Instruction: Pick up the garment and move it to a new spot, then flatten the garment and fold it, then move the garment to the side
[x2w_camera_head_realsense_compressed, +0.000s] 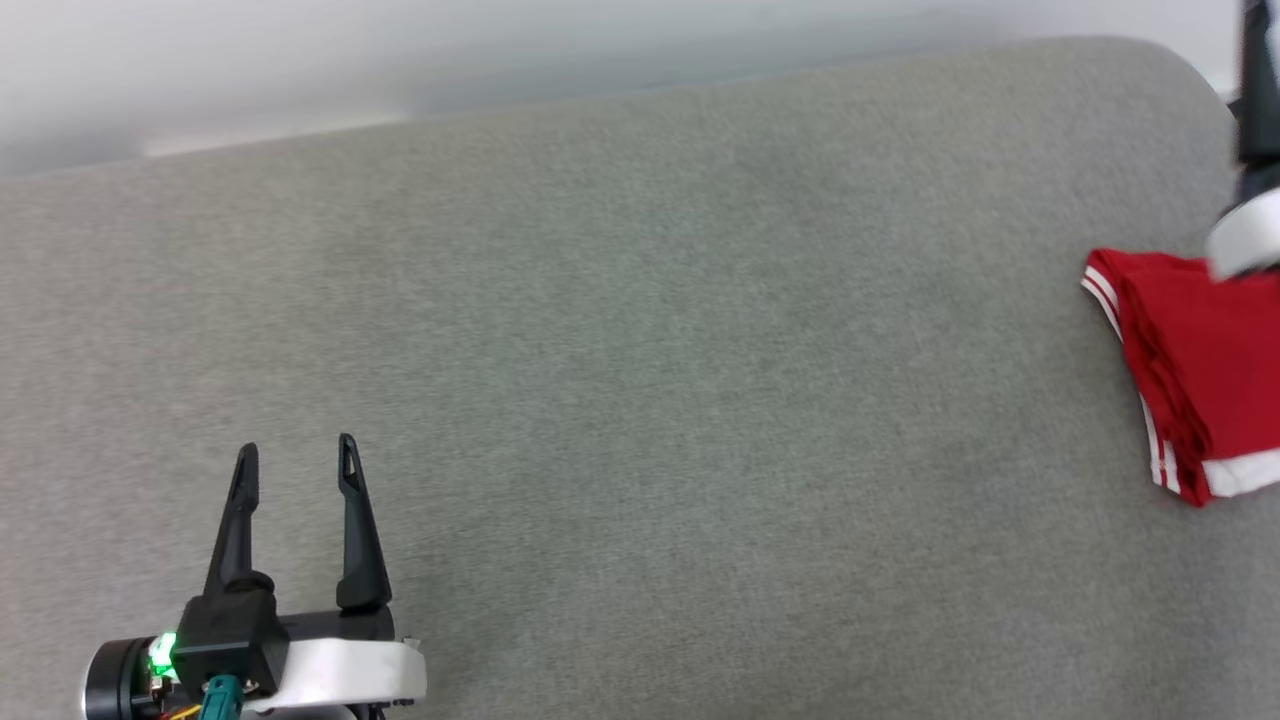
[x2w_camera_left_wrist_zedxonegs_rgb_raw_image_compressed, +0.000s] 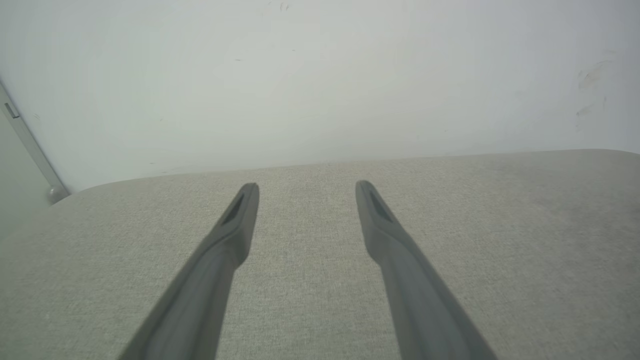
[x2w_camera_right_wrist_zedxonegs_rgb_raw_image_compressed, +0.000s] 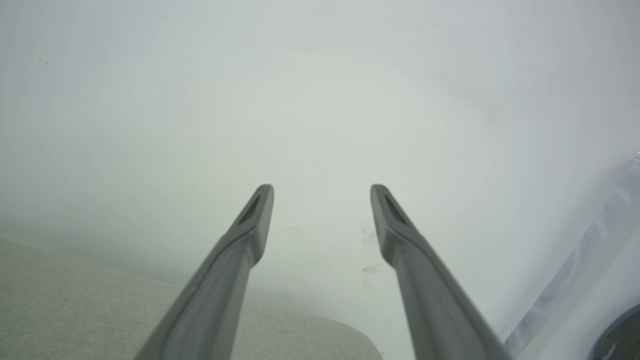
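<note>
Garment (x2w_camera_head_realsense_compressed: 1210, 360), red and folded into a compact bundle, lies on a grey fabric surface (x2w_camera_head_realsense_compressed: 640, 350) near that surface's right end. Its long axis runs from the far side of the surface toward the near side, leaning slightly so the near end sits further right. A red-and-white striped trim follows the side facing the middle of the surface, and a white band shows at the near corner. The picture edge cuts off the bundle's right part, so its full width cannot be told. Any print is out of sight among the folds.

Part of the right arm (x2w_camera_head_realsense_compressed: 1248, 235), a pale wrist section with dark pieces above it, covers the bundle's far right corner; whether it touches the cloth is unclear.

The left gripper (x2w_camera_head_realsense_compressed: 295, 455) hovers over the surface's near left part, well apart from the red bundle, its two dark fingers spread with nothing between them. Its wrist camera shows the same spread fingers (x2w_camera_left_wrist_zedxonegs_rgb_raw_image_compressed: 240, 220) above bare grey fabric, with a pale wall (x2w_camera_left_wrist_zedxonegs_rgb_raw_image_compressed: 320, 75) beyond.

The right gripper (x2w_camera_right_wrist_zedxonegs_rgb_raw_image_compressed: 321, 192) also stands released, fingers wide and gripping nothing, aimed at the pale wall above a rounded corner of the surface (x2w_camera_right_wrist_zedxonegs_rgb_raw_image_compressed: 75, 300). A blurred dark shape at that view's lower right corner cannot be made out.
</note>
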